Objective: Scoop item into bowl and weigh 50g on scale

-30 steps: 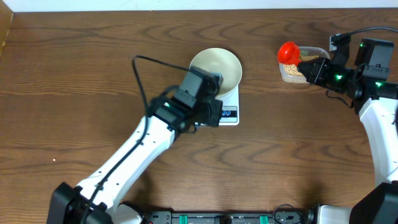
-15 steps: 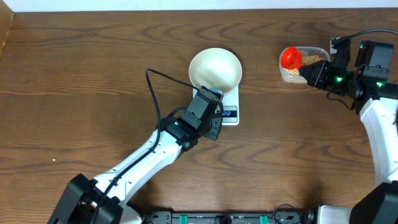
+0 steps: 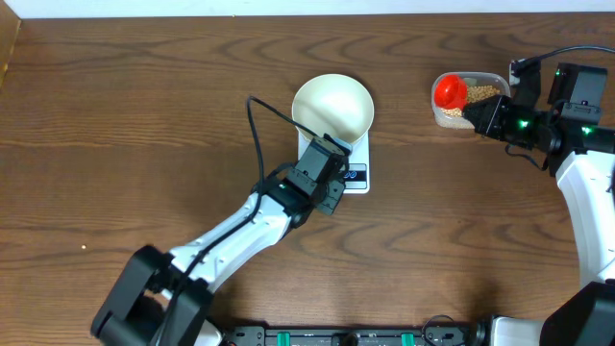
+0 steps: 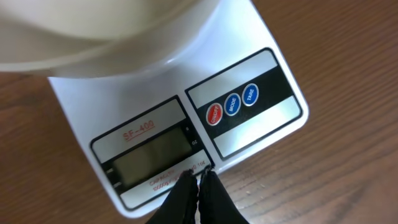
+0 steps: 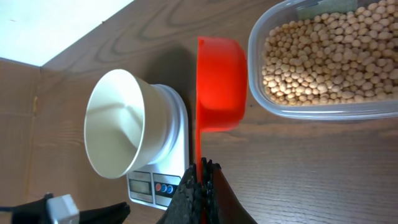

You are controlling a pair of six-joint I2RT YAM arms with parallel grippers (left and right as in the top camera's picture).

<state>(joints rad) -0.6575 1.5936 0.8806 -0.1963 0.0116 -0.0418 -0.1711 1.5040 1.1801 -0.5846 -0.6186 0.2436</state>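
The white bowl (image 3: 332,104) (image 4: 93,31) (image 5: 115,124) stands empty on the white scale (image 3: 359,154) (image 4: 261,124) (image 5: 177,124). My left gripper (image 3: 334,187) (image 4: 199,177) is shut with nothing in it, its tips at the scale's front edge between the display (image 4: 149,155) and the buttons (image 4: 232,104). My right gripper (image 3: 477,109) (image 5: 202,168) is shut on the handle of a red scoop (image 3: 449,89) (image 5: 221,81). The scoop is empty and hangs beside a clear tub (image 3: 461,120) (image 5: 255,56) holding the item, tan beans (image 3: 480,92) (image 5: 323,56).
Brown wooden table (image 3: 144,96) runs out to a pale wall strip along the far edge. The left arm (image 3: 231,235) crosses the table from the near left to the scale, its black cable looping above it. The right arm (image 3: 586,183) stands at the right edge.
The left gripper has come down to the scale's front edge, uncovering the bowl. The right gripper and scoop have hardly moved.
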